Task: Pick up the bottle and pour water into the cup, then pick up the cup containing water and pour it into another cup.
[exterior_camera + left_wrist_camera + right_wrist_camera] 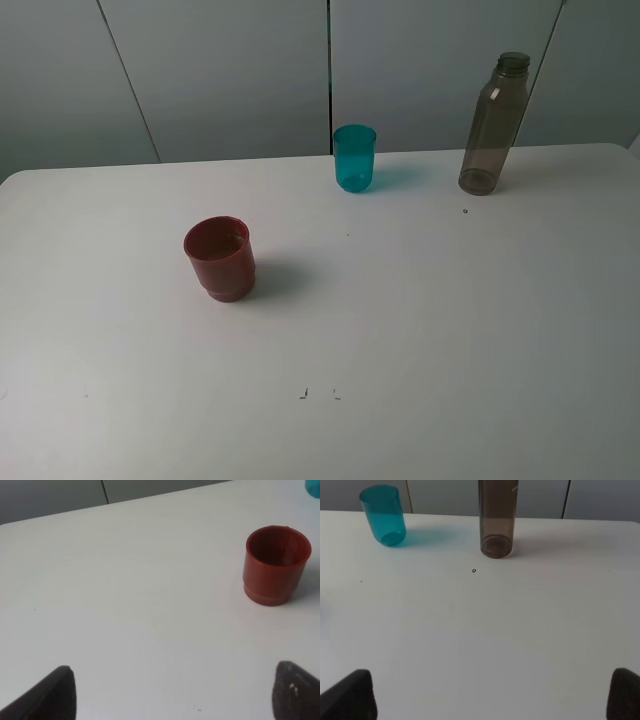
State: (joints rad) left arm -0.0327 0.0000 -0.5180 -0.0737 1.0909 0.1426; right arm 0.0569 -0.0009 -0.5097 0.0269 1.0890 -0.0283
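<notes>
From the high camera I see a plain white table (420, 340) filling most of the frame, its far edge running across the upper part of the picture. Behind it stands a pale grey wall (230, 70) of flat panels divided by thin dark seams. The tabletop is matte and bare apart from three things and a few tiny dark specks (318, 394) near the lower centre, plus one small dot (465, 211) close to the bottle.

The bottle (493, 125) stands upright at the upper right of the frame, near the table's far edge, smoky and see-through, with no cap on its neck. The cup (355, 158), teal and translucent, stands upright at upper centre, well apart from the bottle on its left. Another cup (220, 259), dark red with a narrower stepped base, stands left of centre and nearer the camera, well apart from both.

My arms do not show in the high view. In my left wrist view, my left gripper (172, 695) is spread wide and holds nothing; only its two dark fingertips (52, 695) show at the lower corners, with the red cup at the upper right. In my right wrist view, my right gripper (490, 695) is likewise spread wide and empty, with bottle and teal cup along the top of the frame.
</notes>
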